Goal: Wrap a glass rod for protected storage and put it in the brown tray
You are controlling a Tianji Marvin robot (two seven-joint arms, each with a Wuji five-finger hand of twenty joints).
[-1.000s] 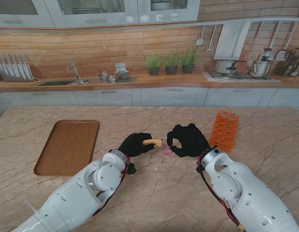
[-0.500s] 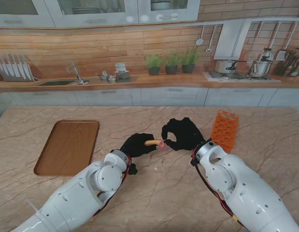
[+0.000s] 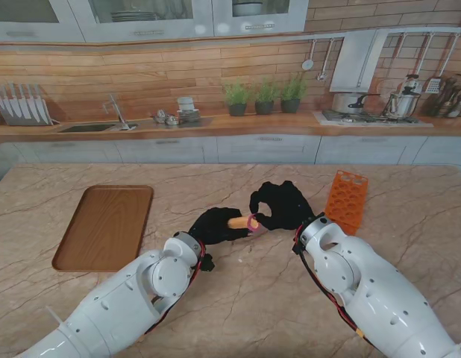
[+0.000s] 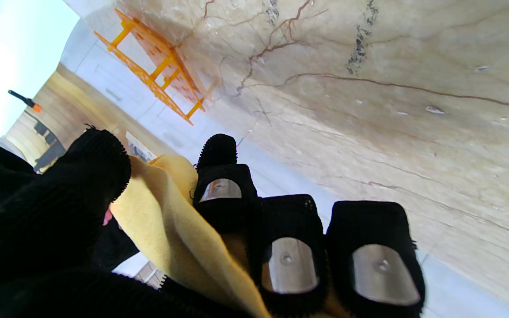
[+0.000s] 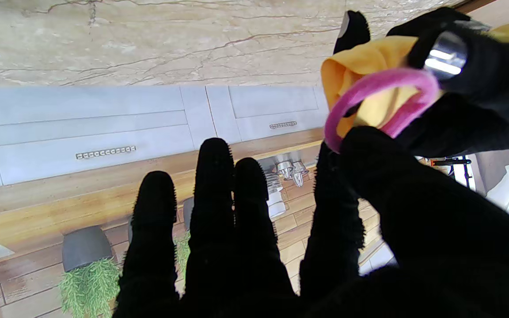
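Kitchen set; marble table (image 3: 238,298). At 9 o'clock lies the brown tray (image 3: 105,225), holding nothing. At centre, the left hand (image 3: 215,225) clenches the yellow cloth roll (image 3: 238,221); the glass rod is presumably inside, unseen. The right hand (image 3: 284,206) pinches a pink elastic band (image 5: 380,95) around the roll's tip. At 3 o'clock stands an orange rack (image 3: 346,200). Wrapping appears done; banding in progress; tray placement remains.

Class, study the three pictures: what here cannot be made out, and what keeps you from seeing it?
1. The glass rod: in every view the yellow cloth covers it.
2. How far the pink band sits along the roll: in the stand view it is too small; in the right wrist view the right hand hides its near side.
3. The left hand grip: in the left wrist view its own fingers block it.
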